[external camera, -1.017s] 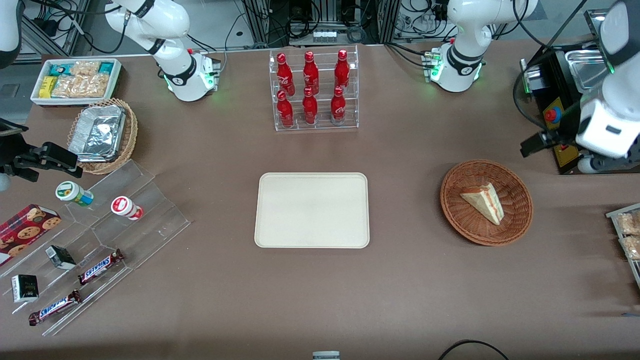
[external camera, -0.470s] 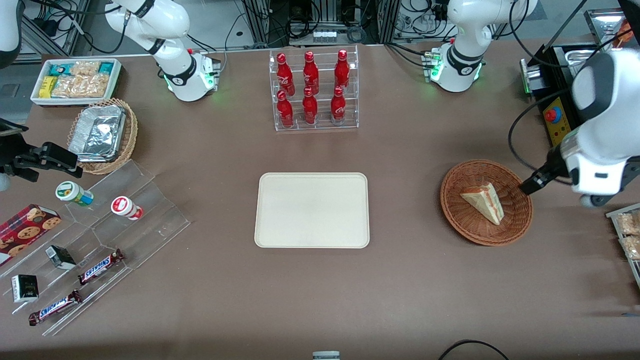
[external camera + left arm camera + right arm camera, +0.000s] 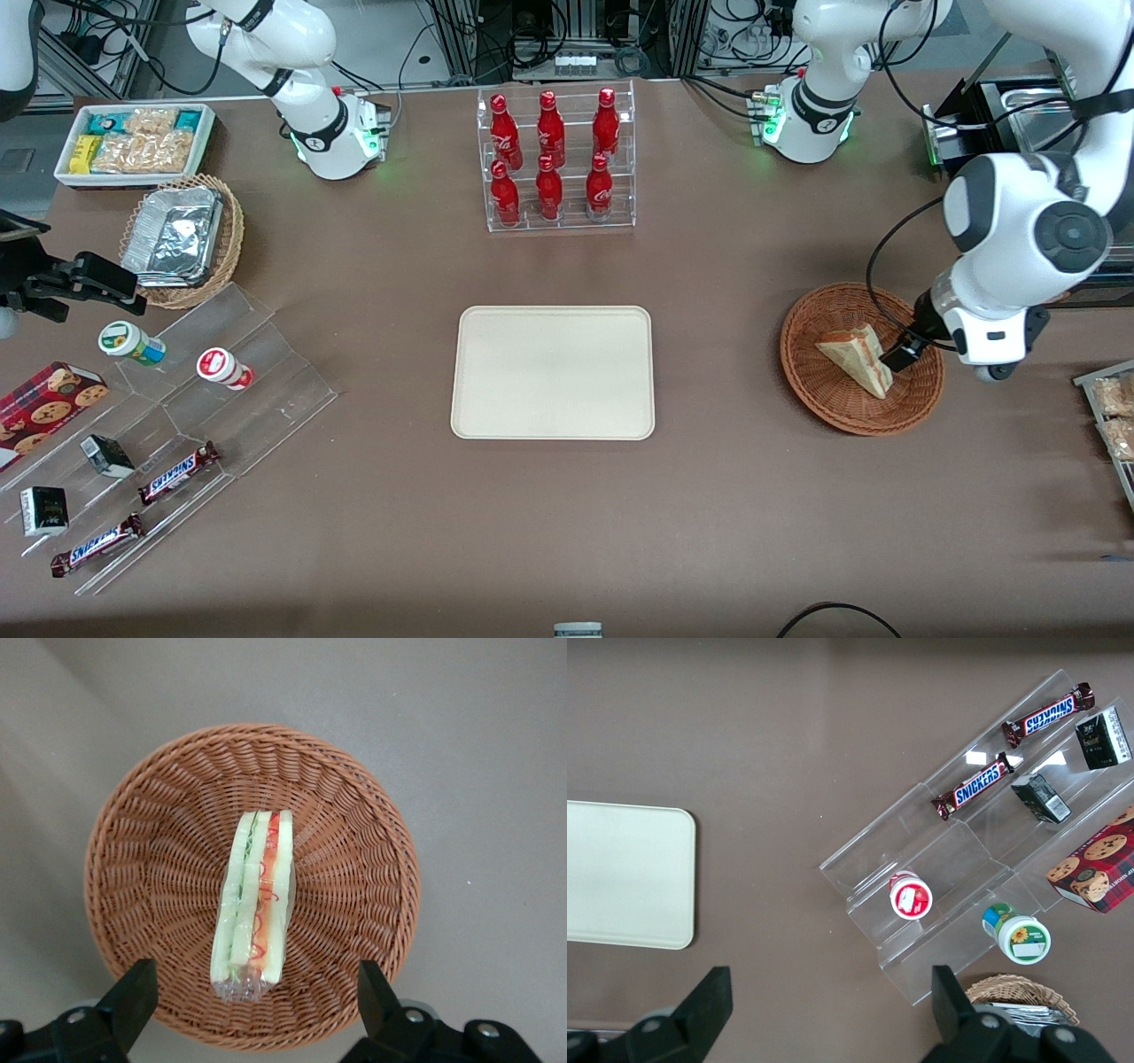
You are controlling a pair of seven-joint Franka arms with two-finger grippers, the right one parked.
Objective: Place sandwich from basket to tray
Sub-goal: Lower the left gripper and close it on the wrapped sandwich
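Observation:
The sandwich (image 3: 852, 356), a pale bread wedge in clear wrap with red and green filling, lies in the round reddish-brown basket (image 3: 811, 390). My left gripper (image 3: 902, 356) hovers over the basket's edge toward the working arm's end of the table, right beside the sandwich and above it. In the left wrist view the sandwich (image 3: 255, 904) shows edge-on in the basket (image 3: 133, 824), and the gripper (image 3: 255, 997) is open, its black fingers (image 3: 133, 992) straddling the wrapped end without touching it. The cream tray (image 3: 553, 372) lies flat mid-table with nothing on it.
A clear rack of red bottles (image 3: 556, 159) stands farther from the front camera than the tray. Toward the parked arm's end are a clear stepped stand with snacks (image 3: 177, 425), a tan basket with foil trays (image 3: 182, 239) and a white snack bin (image 3: 133, 142). A black box (image 3: 988, 168) is near the working arm.
The left arm has swung down from beside the black box to the basket; the gripper now hangs over the basket rim next to the sandwich. The sandwich has not moved.

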